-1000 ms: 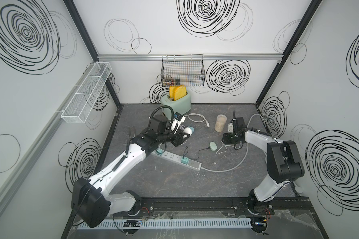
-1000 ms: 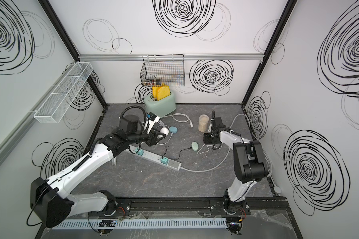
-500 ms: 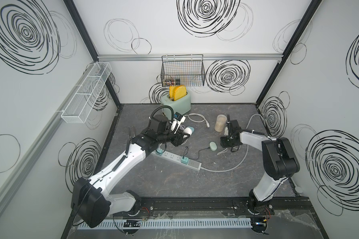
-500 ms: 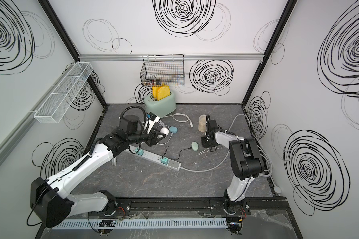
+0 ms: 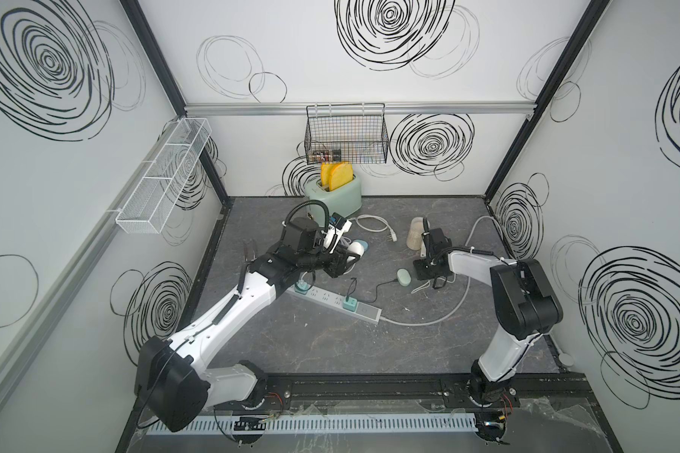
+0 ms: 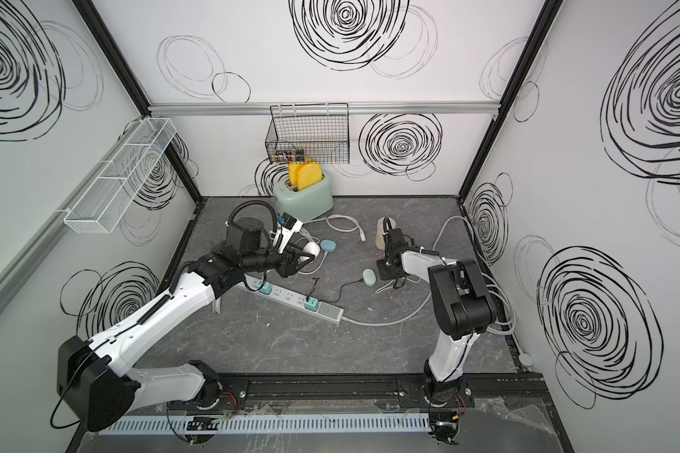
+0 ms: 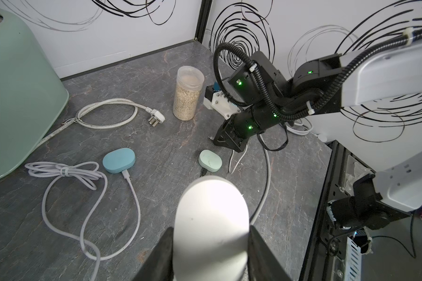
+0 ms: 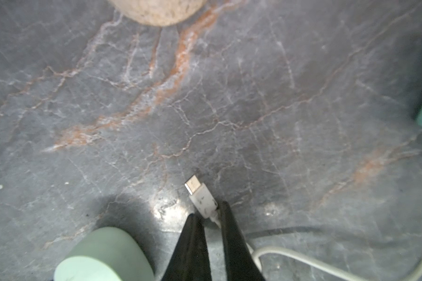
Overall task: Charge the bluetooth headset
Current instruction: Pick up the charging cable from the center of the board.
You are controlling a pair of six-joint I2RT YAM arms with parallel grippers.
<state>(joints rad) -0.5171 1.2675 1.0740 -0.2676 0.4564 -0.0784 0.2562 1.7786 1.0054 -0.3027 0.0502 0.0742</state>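
In a top view, our left jaws hold the white headset case (image 5: 356, 248) over the desk (image 5: 330, 353). Left wrist: clamped on its sides. Right wrist: right jaws narrowly straddle the charging plug (image 8: 200, 197), grip unclear; pinched rearward, it could pivot.

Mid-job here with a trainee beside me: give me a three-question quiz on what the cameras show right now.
1. True or false: the left gripper is closed on a white case.
2. Which thing lies between the jaws of the right gripper?
A) the jar
B) the loose white plug
C) the green case
3. What colour is the cable plugged into the blue case?

Key: 1 true; 2 B; 3 white.
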